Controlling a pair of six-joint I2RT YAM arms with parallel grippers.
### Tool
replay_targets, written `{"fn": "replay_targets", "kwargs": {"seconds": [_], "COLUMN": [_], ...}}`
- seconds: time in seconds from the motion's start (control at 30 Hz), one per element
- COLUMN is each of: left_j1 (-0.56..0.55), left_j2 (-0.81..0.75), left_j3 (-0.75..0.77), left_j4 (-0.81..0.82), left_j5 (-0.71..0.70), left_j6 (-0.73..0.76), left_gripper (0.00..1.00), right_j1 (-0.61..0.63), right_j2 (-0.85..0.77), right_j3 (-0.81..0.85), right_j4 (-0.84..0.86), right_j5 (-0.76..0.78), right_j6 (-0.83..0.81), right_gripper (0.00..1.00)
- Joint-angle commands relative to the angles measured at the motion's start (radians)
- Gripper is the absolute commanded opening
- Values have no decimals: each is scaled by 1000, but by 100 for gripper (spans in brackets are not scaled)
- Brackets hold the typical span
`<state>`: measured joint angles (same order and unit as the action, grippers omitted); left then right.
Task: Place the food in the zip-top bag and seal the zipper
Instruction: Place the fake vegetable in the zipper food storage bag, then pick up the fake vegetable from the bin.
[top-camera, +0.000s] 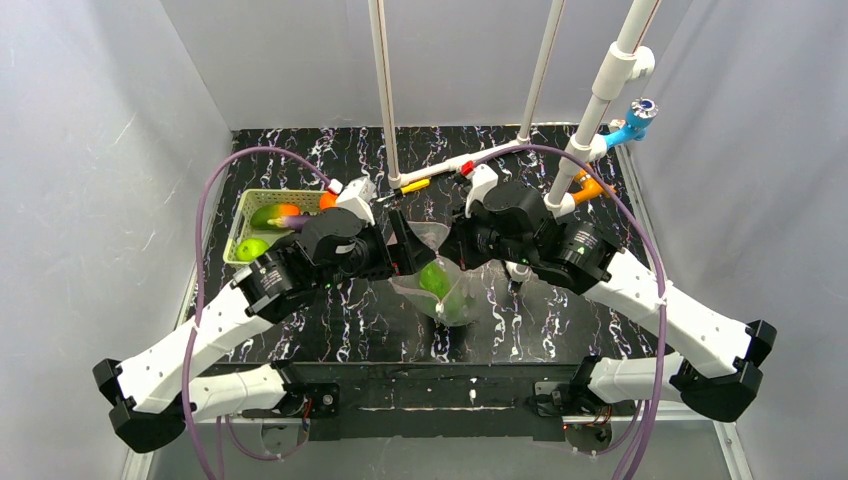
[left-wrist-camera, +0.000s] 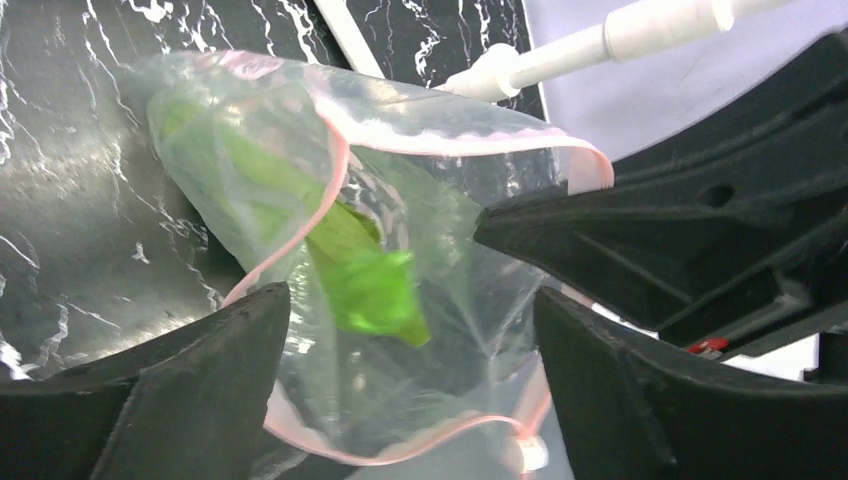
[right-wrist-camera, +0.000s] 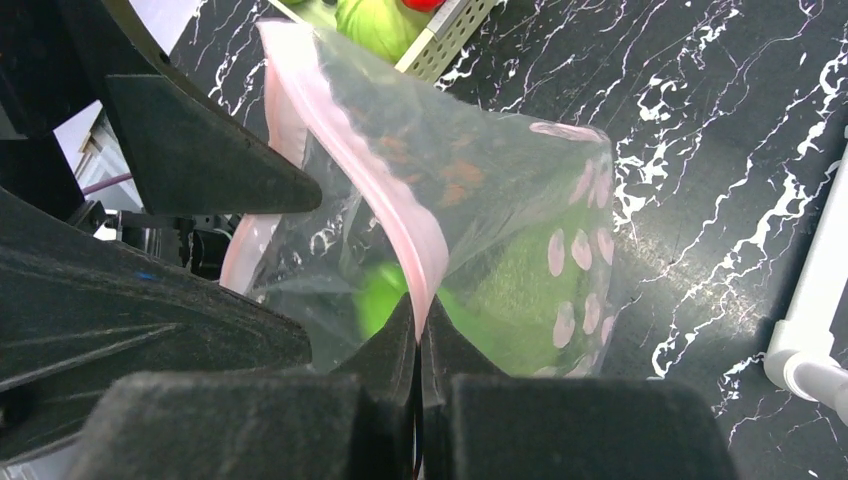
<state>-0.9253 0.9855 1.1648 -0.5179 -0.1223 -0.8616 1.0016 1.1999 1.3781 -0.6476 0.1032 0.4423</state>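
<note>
Right end effector (right-wrist-camera: 420, 345) is pinched shut on the zipper (right-wrist-camera: 400, 215) of the zip-top bag (right-wrist-camera: 500, 180), held up between the two arms. Left end effector (left-wrist-camera: 410, 300) stands wide open astride the bag's mouth. Green food (left-wrist-camera: 365, 285) inside is blurred by plastic, its kind unclear.

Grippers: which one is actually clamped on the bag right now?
The right gripper: its jaws are shut on the pink strip at the mouth of the bag. The left gripper has its jaws wide apart either side of the bag, not closed on it.
</note>
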Motion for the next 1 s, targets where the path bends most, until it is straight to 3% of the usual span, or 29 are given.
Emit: {"fn": "replay_targets", "kwargs": {"seconds": [0.0, 0.33, 0.63, 0.8, 0.97], "left_j1": [-5, -5, -4, -4, -4], "left_j2": [19, -70, -251, -371, -378], "left_j3": [91, 224, 129, 101, 158], "left_j4": [-103, -190, -224, -254, -269], "left_j5": [-3, 61, 70, -51, 16], "left_j6": [-3, 47, -21, -57, -60], "left_gripper": [97, 94, 67, 72, 82], "right_j1": [0, 0, 0, 0, 0], "right_j2": [-44, -27, -5, 74, 82], "right_j3": [10, -6, 13, 204, 342], "right_j4": [58, 72, 152, 85, -52], "right_j5": [18, -12, -53, -140, -160], "right_j6": [2, -9, 11, 38, 59], "right_gripper": [1, 1, 1, 1, 1]}}
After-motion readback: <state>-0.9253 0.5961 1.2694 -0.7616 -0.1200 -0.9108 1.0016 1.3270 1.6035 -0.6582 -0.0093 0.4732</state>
